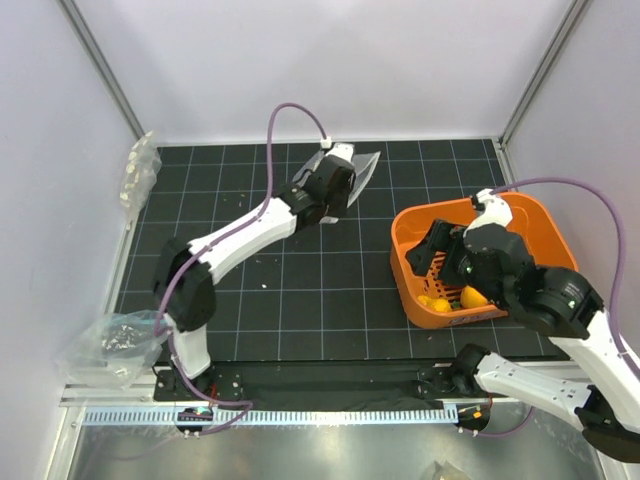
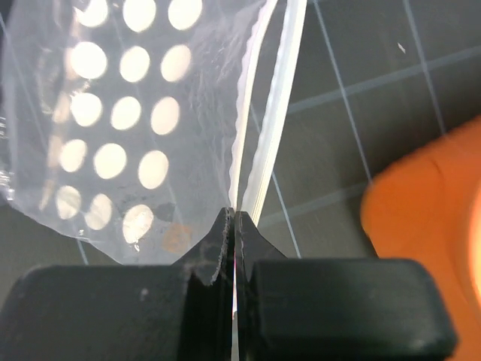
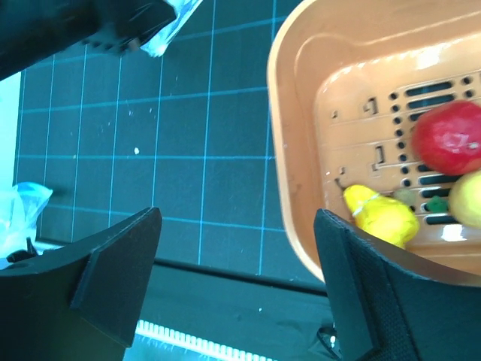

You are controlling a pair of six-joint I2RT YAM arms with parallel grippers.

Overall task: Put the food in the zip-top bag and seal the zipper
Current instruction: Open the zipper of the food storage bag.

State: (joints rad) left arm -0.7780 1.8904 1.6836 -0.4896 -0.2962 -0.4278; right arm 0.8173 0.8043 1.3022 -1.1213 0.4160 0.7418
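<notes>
L gripper (image 2: 234, 226) is out at 12 o'clock on the mat (image 1: 300, 290), jaws together, clamped on the zipper (image 2: 272, 120) of the zip-top bag (image 2: 113, 128), one lip standing off the other. R gripper (image 3: 237, 233) hangs w/ jaws wide apart, holding nothing, over the basket (image 3: 297, 98) rim at 4 o'clock. Red fruit (image 3: 449, 138) and yellow fruit (image 3: 385, 216) sit inside. Best bet imo: drop straight onto one fruit, pinch across its middle, fingers off the wall, bag mouth held gaping.

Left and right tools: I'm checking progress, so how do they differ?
The left tool is shut on the zip-top bag's zipper edge; the right tool is open and empty. The left tool sits far back on the mat; the right tool hangs over the orange basket's rim. Both are black.
</notes>
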